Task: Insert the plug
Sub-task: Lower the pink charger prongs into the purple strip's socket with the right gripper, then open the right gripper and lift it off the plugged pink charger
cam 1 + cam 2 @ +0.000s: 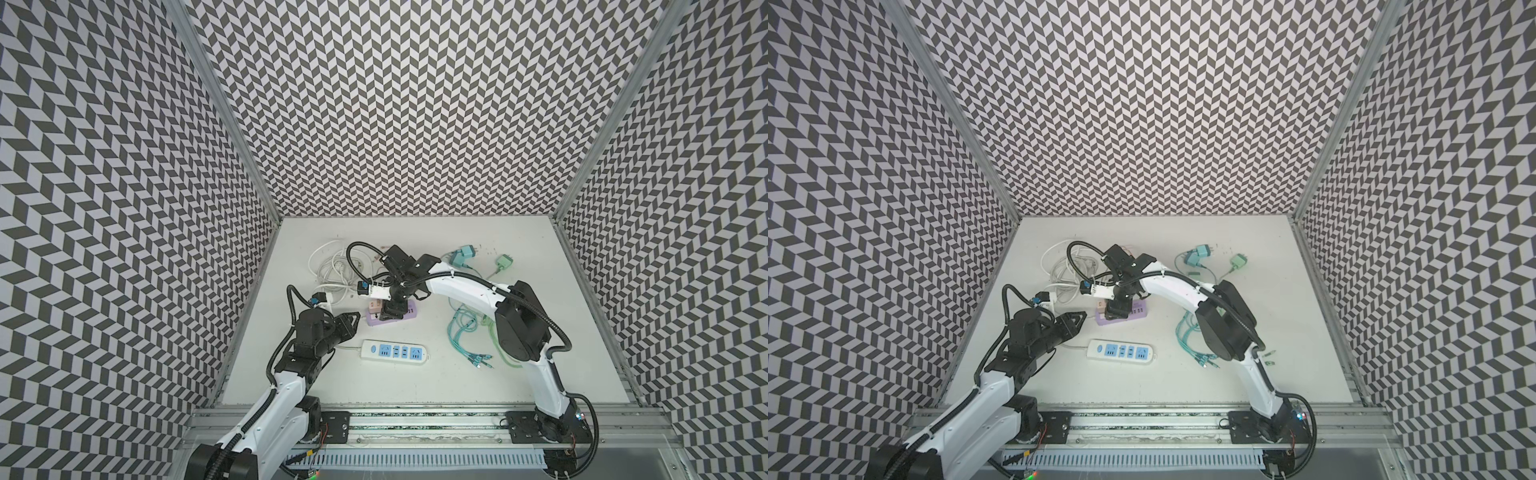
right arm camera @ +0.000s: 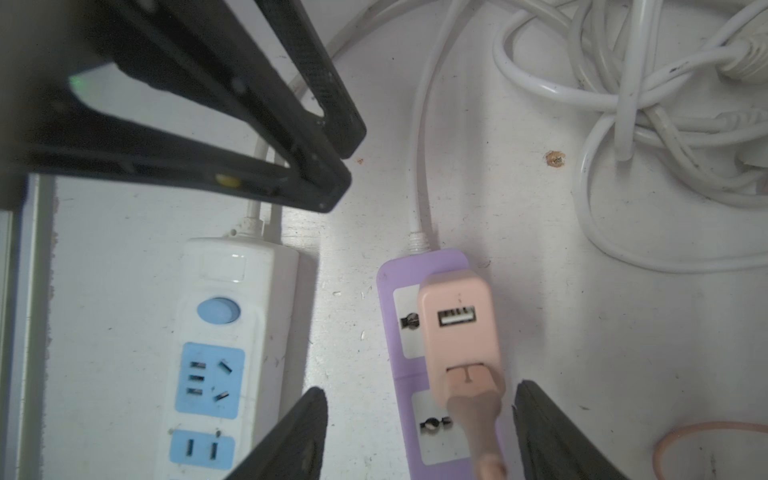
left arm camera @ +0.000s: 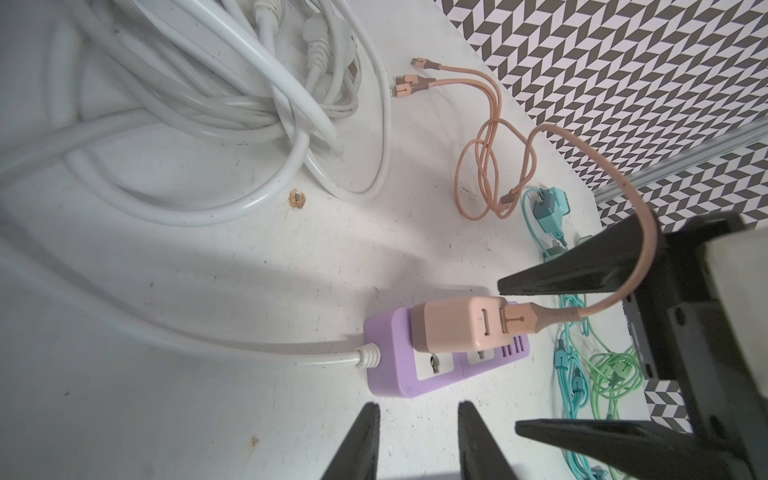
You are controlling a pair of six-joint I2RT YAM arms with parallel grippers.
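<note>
White mains cable [image 1: 328, 266] lies coiled at the far left of the table. Just in front of it, the left gripper [image 1: 356, 320] hangs low beside the cord end of the purple power strip [image 3: 388, 365]. Its fingers are drawn nearly together, with only a narrow gap between them, and grip nothing.

The pink plug [image 3: 451, 328] stands upright on the cord-end half of the strip. No prongs show beneath its base, so it is judged seated. It is a small rounded block with two USB ports on its upper face. One port is empty; the other carries the pink cable [image 2: 482, 424].

Handling: the body is judged light, rigid and smooth. Take hold across the two broad side faces, low on the body. Do not push or pull by the cable, which is soft and will bend.

The right gripper [image 2: 419, 388] hangs above the plug, jaws spread wide, one finger on each side of the cable, clamping nothing. Further right, the teal charger [image 1: 461, 255] and the green charger [image 1: 503, 262] lie well apart from the strip.
</note>
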